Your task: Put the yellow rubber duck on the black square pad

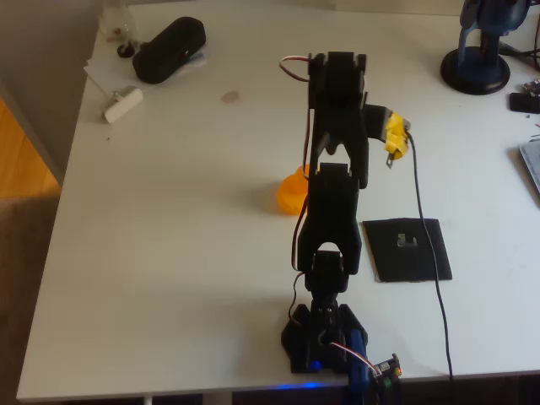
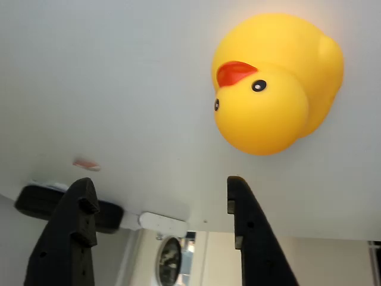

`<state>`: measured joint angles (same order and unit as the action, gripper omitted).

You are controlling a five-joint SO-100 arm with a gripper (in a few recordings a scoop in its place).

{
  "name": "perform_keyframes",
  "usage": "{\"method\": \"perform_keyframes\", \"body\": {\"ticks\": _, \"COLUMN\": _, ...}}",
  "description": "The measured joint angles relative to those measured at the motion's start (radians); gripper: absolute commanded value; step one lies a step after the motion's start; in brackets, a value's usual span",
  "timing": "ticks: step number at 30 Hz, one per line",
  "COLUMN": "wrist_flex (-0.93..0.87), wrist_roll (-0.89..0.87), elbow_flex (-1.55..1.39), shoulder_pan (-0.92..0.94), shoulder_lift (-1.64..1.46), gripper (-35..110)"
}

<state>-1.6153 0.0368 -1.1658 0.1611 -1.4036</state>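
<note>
Jaws apart and empty, the duck (image 2: 277, 83) at one o'clock beyond them on the tabletop (image 2: 119, 89). Light, soft, glossy and likely slippery; best squeezed across its body.

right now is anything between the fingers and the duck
Nothing visible. In the wrist view the open fingers have only bare white table between them and the yellow rubber duck, which sits untouched.

white table (image 1: 169, 253) in soft daylight, wooden floor (image 1: 21, 152) beside it.
</note>
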Motion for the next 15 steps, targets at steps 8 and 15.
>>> {"method": "perform_keyframes", "body": {"ticks": 8, "wrist_flex": 0.000, "wrist_roll": 0.000, "elbow_flex": -0.098, "shoulder_pan": -0.124, "shoulder_lift": -0.002, "gripper": 25}}
{"method": "perform_keyframes", "body": {"ticks": 15, "wrist_flex": 0.000, "wrist_roll": 0.000, "elbow_flex": -0.143, "shoulder_pan": -0.173, "shoulder_lift": -0.002, "gripper": 25}}
